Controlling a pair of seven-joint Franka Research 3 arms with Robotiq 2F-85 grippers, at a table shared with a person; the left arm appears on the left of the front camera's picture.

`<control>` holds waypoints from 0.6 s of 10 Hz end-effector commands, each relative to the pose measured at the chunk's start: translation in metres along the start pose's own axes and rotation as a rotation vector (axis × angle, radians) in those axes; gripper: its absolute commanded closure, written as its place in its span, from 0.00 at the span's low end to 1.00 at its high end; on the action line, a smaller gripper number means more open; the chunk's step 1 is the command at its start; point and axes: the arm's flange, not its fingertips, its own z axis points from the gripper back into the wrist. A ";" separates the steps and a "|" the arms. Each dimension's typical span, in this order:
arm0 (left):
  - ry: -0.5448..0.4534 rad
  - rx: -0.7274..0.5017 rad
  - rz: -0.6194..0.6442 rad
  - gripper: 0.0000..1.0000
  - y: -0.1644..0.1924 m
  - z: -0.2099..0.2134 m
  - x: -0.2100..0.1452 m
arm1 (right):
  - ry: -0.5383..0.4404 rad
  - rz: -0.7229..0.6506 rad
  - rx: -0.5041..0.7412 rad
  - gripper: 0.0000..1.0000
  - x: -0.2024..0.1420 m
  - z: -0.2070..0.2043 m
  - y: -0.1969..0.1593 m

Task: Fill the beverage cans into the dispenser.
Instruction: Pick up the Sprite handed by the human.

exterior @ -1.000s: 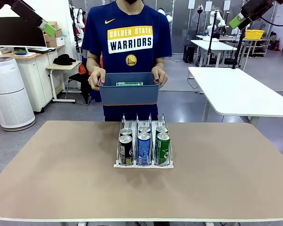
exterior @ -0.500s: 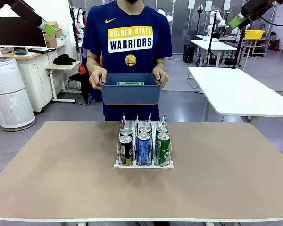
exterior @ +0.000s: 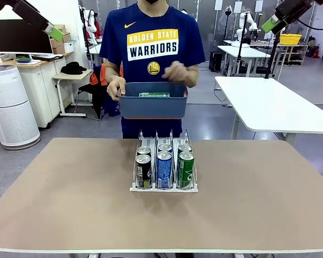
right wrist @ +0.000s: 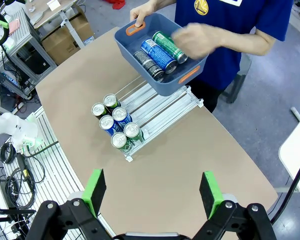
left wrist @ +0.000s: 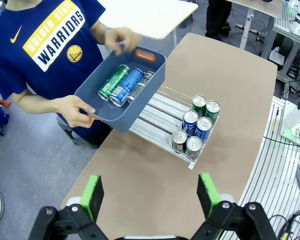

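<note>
Front view: six slim beverage cans (exterior: 164,169) stand in the white-based, wire-railed dispenser (exterior: 162,188) centred on the tan surface (exterior: 70,204); a person (exterior: 151,43) holds a blue-grey plastic tub (exterior: 152,106) beyond it. Left end effector (left wrist: 150,176) and right end effector (right wrist: 152,173): spread, empty.

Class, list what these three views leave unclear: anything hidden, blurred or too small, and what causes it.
- Front view: the tub wall hides the loose cans; just a green sliver shows.
- Front view: the dispenser rear cans sit mostly behind the front cans.
- Right wrist view: the person's hand above the tub is motion-blurred; its grip is unreadable.
- Left wrist view: can lettering is too small to read.
</note>
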 end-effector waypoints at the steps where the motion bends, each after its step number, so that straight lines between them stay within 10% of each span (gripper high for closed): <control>1: 0.002 -0.001 0.004 0.00 0.001 0.000 -0.003 | -0.004 -0.009 0.004 0.00 0.000 0.001 0.002; 6: 0.002 -0.001 0.004 0.00 0.001 0.000 -0.003 | -0.004 -0.009 0.004 0.00 0.000 0.001 0.002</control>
